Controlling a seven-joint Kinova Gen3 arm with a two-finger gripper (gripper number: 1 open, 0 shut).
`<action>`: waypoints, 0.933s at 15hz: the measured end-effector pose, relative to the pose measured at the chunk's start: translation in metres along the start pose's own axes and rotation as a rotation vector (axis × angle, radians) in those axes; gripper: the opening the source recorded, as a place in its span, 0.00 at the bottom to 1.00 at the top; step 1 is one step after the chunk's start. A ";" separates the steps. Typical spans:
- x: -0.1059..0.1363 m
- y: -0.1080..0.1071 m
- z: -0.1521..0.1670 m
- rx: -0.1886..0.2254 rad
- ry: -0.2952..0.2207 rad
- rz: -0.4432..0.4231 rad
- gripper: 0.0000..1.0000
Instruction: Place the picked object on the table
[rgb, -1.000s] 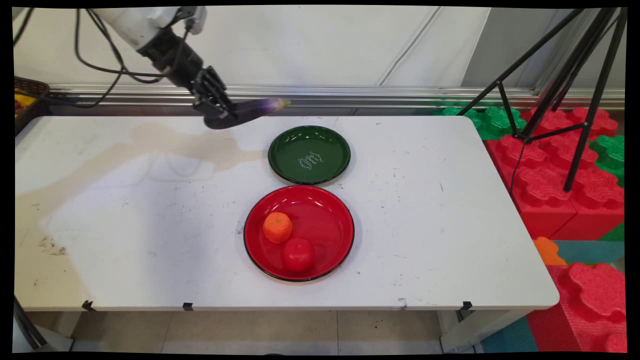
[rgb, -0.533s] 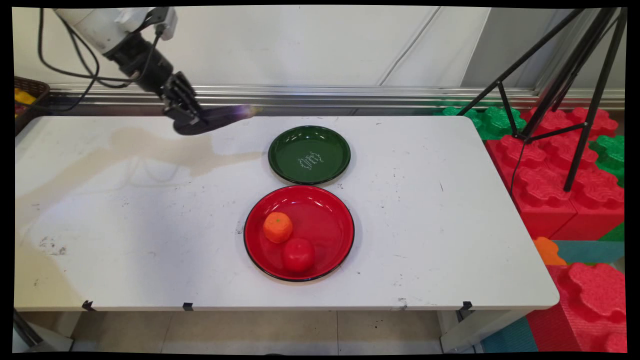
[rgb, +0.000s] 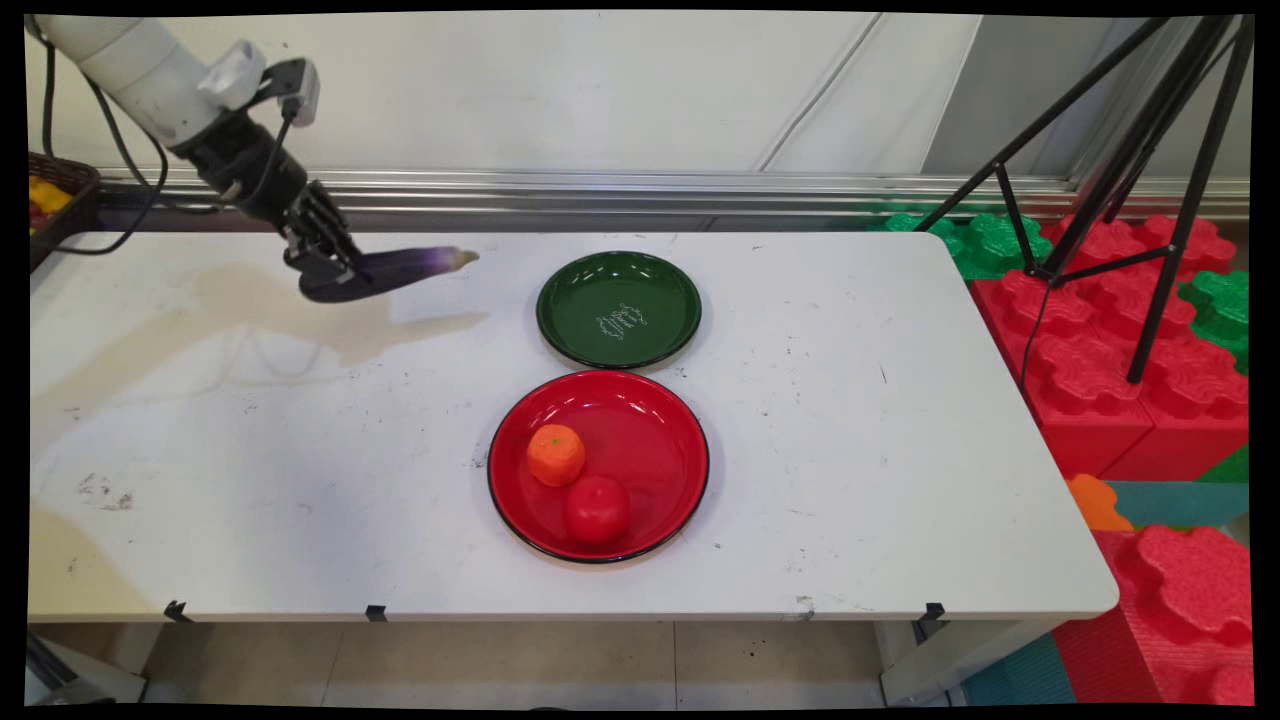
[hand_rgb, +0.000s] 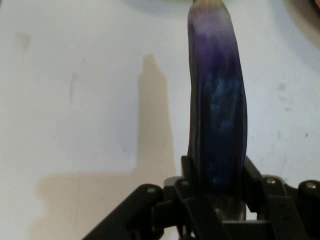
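My gripper (rgb: 325, 262) is shut on the thick end of a dark purple eggplant (rgb: 395, 272), held in the air above the table's far left part, its pale tip pointing right toward the green plate (rgb: 570, 340). In the hand view the eggplant (hand_rgb: 217, 115) runs up from between the fingers (hand_rgb: 187, 172) over the white table. The green plate has nothing on it. In front of it a red plate (rgb: 660, 450) carries an orange (rgb: 555, 454) and a red tomato (rgb: 597, 510).
A dark basket (rgb: 55, 195) with yellow things stands at the table's far left edge. A black tripod (rgb: 1130, 180) and red and green foam blocks (rgb: 1120, 330) are beside the table's right end. Black cables hang from the arm at upper left.
The gripper has carried the eggplant to the left and lower, away from the green plate. The plates and fruit have not moved.
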 end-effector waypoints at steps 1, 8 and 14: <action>-0.006 0.000 0.005 0.001 -0.013 -0.010 0.00; -0.034 0.003 0.035 -0.007 -0.067 -0.067 0.00; -0.038 0.003 0.056 -0.007 -0.051 -0.082 0.00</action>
